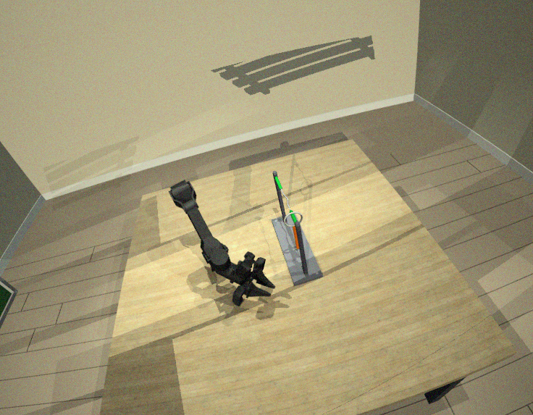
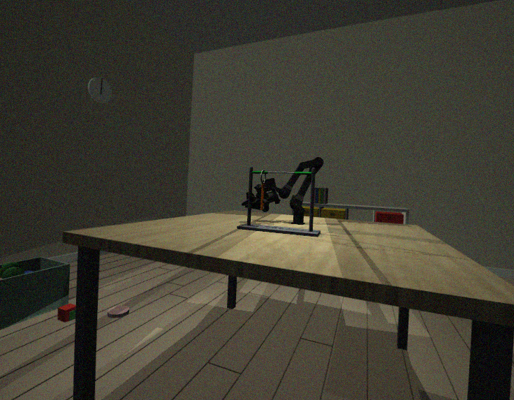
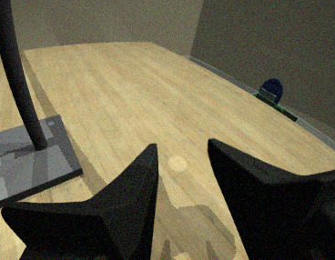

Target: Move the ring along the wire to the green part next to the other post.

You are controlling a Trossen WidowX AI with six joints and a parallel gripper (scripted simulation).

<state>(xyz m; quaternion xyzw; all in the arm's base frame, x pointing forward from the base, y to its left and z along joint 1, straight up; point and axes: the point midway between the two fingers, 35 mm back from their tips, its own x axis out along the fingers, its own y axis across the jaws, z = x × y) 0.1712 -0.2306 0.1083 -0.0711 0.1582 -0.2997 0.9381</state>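
Note:
The ring hangs around the green part of the wire by the near post. Its orange handle hangs down beside that post. The thin grey wire runs to the other green part at the far post. My gripper is partly open and empty, on the robot's side of the stand and apart from the handle. The wrist view does not show the ring or handle.
The grey base of the stand lies on the wooden table. In the wrist view its corner is left of my fingers. A bin stands on the floor beyond the table.

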